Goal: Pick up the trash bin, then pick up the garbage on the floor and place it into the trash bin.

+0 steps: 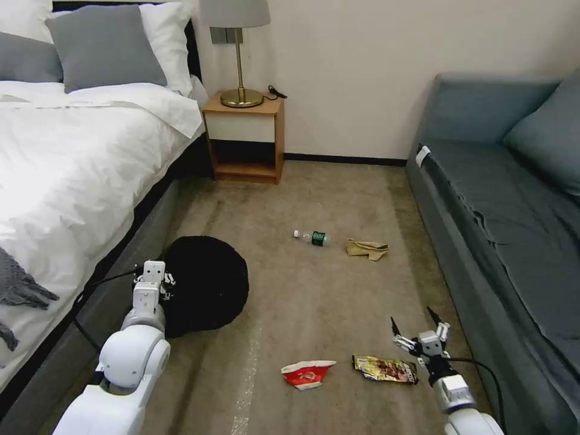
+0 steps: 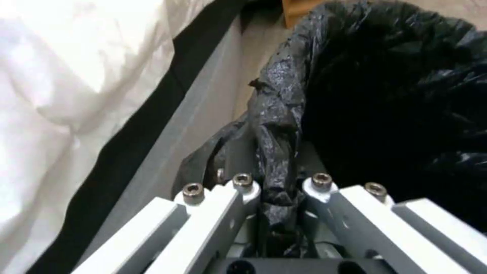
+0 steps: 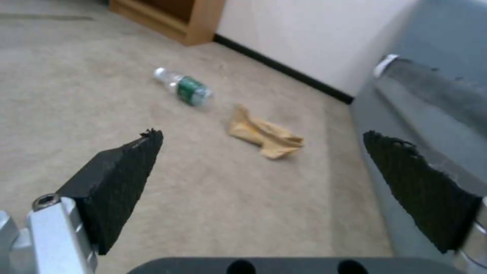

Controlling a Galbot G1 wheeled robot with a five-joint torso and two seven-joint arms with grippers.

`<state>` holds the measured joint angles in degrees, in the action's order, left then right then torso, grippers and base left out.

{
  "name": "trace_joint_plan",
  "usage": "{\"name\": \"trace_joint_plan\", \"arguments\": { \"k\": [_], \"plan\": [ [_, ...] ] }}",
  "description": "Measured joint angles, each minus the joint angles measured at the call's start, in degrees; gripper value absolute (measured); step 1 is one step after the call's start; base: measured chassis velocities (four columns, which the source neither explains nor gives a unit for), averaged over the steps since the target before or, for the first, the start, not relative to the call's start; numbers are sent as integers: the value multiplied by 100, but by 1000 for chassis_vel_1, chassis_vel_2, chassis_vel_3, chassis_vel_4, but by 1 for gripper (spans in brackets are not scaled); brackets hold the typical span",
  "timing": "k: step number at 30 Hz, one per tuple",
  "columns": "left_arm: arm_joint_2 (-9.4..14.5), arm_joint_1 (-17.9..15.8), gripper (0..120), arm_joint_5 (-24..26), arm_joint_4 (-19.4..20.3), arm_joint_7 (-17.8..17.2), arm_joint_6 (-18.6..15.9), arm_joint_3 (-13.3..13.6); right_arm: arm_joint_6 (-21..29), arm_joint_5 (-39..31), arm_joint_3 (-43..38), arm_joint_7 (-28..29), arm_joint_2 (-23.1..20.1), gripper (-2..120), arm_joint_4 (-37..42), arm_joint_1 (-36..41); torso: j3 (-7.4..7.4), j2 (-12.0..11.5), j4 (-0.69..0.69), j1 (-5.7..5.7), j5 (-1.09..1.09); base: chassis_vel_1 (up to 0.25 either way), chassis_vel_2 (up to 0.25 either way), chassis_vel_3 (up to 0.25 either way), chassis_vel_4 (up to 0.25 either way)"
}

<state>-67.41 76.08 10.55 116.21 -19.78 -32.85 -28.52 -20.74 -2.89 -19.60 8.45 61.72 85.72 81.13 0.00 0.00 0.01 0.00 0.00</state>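
While left gripper point(image 2: 276, 190) clamps bagged rim of trash bin point(image 1: 208, 290) beside bed point(image 1: 72, 169), right gripper point(image 1: 417, 329) hangs wide apart just beside brown-gold wrapper point(image 1: 385, 369); long axis crosswise. Red wrapper point(image 1: 307, 373) next; bottle point(image 1: 313, 237), tan paper point(image 1: 367, 248) farther ahead.

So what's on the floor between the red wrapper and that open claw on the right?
In the head view, a dark gold snack wrapper lies between the red wrapper and the right tool.
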Motion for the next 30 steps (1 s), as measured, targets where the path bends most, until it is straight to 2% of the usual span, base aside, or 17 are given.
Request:
{"name": "trace_joint_plan", "arguments": {
  "k": [5,8,12,17,21,24,25,27,28,30],
  "plan": [
    [-10,52,4,3,13,27,17,37,37,-103,498,407,-30,100,-112,-211,0,0,0,0,0,0,0,0,0],
    [8,2,4,122,-1,45,25,123,-108,-265,770,772,234,100,-280,-421,0,0,-1,0,0,0,0,0,0],
    [39,-39,4,176,-14,55,26,222,-481,-396,1001,804,230,100,-348,-523,0,0,-1,0,1,0,0,0,0],
    [22,-35,4,113,-23,60,32,289,-630,-211,990,757,153,100,-391,-563,0,0,-1,0,0,0,0,0,0],
    [-125,-28,4,-161,-72,62,47,329,-567,-30,980,741,-134,100,-470,-662,0,0,-1,0,0,0,0,0,0],
    [-361,-62,4,-502,-172,64,48,387,-206,-149,1198,592,-745,100,-427,-830,0,0,-2,0,1,0,0,0,0],
    [-361,-62,4,-502,-172,64,48,387,-206,-149,1198,592,-745,100,-427,-830,0,0,-2,0,1,0,0,0,0],
    [-565,-116,4,-650,-294,64,59,420,-35,-531,1537,126,-1314,100,-303,-946,0,0,-1,0,-1,0,0,0,0],
    [-565,-116,4,-650,-294,64,59,420,-35,-531,1537,126,-1314,100,-303,-946,0,0,-1,0,-1,0,0,0,0],
    [-734,-168,4,-775,-414,73,121,423,-49,-694,1909,-104,-1653,100,-287,-1056,0,0,-2,0,1,0,0,0,0]
  ]
}}
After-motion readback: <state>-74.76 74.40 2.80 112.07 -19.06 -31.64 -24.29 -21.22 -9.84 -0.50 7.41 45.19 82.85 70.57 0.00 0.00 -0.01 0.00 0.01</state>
